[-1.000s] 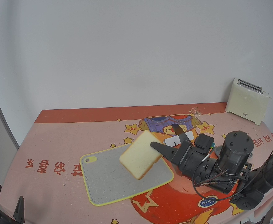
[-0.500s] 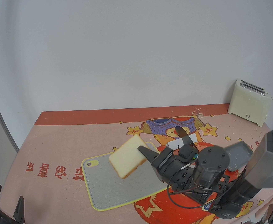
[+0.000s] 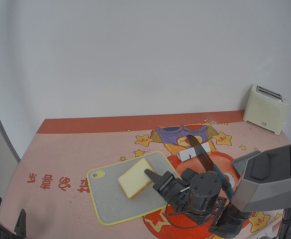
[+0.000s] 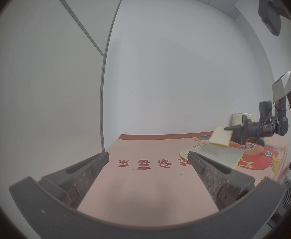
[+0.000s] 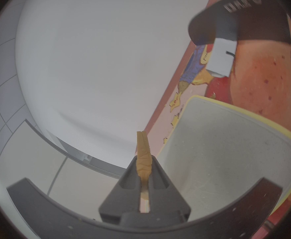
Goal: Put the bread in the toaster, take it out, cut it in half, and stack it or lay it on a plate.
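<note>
My right gripper [image 3: 149, 175] is shut on the edge of a slice of bread [image 3: 135, 183], holding it tilted just above the grey cutting board [image 3: 115, 196] with its yellow rim. In the right wrist view the bread [image 5: 143, 155] shows edge-on, pinched between the fingers, with the board [image 5: 231, 143] beside it. From the left wrist view the bread [image 4: 221, 136] hangs over the board [image 4: 218, 154] far off. My left gripper [image 4: 147, 170] is open and empty near the table's left front corner. The cream toaster [image 3: 266, 109] stands at the back right. A black-bladed knife [image 3: 201, 155] lies right of the board.
A grey plate [image 3: 243, 161] lies at the right, partly behind my right arm. A white card [image 3: 190, 153] lies under the knife blade. Crumbs are scattered near the back edge [image 3: 210, 119]. The table's left quarter [image 3: 59, 156] is bare printed mat.
My right gripper has carried the bread left and down, from above the board's right end to low over its middle. The head camera shifted slightly in the first half second.
</note>
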`<state>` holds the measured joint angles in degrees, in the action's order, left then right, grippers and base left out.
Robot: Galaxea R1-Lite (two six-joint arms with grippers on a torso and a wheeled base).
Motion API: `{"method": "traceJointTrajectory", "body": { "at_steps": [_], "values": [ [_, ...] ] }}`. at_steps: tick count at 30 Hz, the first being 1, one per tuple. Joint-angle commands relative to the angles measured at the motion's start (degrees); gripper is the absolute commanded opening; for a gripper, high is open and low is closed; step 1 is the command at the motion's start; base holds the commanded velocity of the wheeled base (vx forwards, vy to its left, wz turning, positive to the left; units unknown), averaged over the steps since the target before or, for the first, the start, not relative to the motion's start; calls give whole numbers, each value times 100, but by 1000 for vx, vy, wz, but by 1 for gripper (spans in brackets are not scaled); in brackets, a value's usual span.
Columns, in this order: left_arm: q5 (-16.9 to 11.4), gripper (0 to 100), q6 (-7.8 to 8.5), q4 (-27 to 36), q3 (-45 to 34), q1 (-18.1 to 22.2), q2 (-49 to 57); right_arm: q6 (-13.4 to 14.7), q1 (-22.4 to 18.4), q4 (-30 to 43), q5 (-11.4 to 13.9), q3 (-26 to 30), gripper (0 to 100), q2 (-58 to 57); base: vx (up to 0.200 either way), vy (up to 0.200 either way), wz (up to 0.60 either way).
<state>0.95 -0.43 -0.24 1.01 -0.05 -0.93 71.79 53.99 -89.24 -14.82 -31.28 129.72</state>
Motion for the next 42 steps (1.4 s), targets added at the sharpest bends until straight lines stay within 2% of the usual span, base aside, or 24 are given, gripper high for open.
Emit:
{"method": "traceJointTrajectory", "body": {
  "at_steps": [1, 12, 13, 16, 17, 19, 22, 23, 24, 26, 27, 28, 29, 31, 33, 36, 38, 39, 42],
  "values": [
    [2, 100, -1, -2, -101, -4, 57, -7, 15, 55, 6, 26, 0, 106, 0, 0, 0],
    [2, 100, 8, -2, -101, -4, 57, -60, 199, 64, -3, 157, 0, 62, 0, 0, 0],
    [2, 100, 8, -2, -101, -4, 57, -157, 270, 73, 6, 280, 0, 27, 0, 0, 0],
    [2, 100, -1, -2, -101, -4, 57, -201, 305, 126, 6, 360, 0, 18, 0, 0, 0],
    [2, 100, -1, -2, -101, -4, 57, -253, 349, 143, -3, 403, 100, 27, 0, 0, 0],
    [2, 100, -1, -2, -101, -4, 57, -429, 349, 134, -12, 456, 100, 71, 0, 0, 0],
    [2, 100, -1, -2, -101, -4, 57, -1422, 340, 64, -38, 658, 100, 89, 0, 0, 0],
    [2, 100, 8, -2, -101, -4, 57, -1870, 349, 55, -108, 773, 100, 89, 0, 0, 0],
    [2, 100, -1, -2, -101, -4, 57, -2011, 358, 55, -161, 808, 100, 80, 0, 0, 0],
    [2, 100, -1, -2, -101, -4, 57, -2442, 375, 134, -442, 948, 100, -17, 0, 0, 0],
    [2, 100, -1, -2, -101, -4, 57, -2503, 384, 134, -460, 992, 100, -52, 0, 0, 0],
    [2, 100, -1, -2, -101, -4, 57, -2820, 384, 152, -469, 1212, 100, -263, 0, 0, 0],
    [2, 100, -1, -2, -101, -4, 57, -2837, 384, 152, -469, 1230, 100, -281, 0, 0, 0],
    [2, 100, -1, -2, -101, -4, 57, -3294, 384, 161, -460, 1405, 100, -650, 0, 0, 0],
    [2, 100, -1, -2, -101, -4, 57, -3523, 384, 266, -442, 1397, 100, -966, 0, 0, 0],
    [2, 100, -1, -2, -101, -4, 57, -3734, 384, 741, -328, 1265, 100, -1344, 0, 0, 0],
    [2, 100, -1, -2, -101, -4, 57, -3760, 384, 811, -311, 1238, 100, -1379, 0, 0, 0],
    [2, 100, -1, -2, -101, -4, 57, -3918, 384, 1031, -293, 1089, 100, -1493, 0, 0, 0],
    [2, 100, -1, -2, -101, -4, 57, -4217, 384, 1040, -275, 922, 100, -1529, 0, 0, 0]
  ]
}}
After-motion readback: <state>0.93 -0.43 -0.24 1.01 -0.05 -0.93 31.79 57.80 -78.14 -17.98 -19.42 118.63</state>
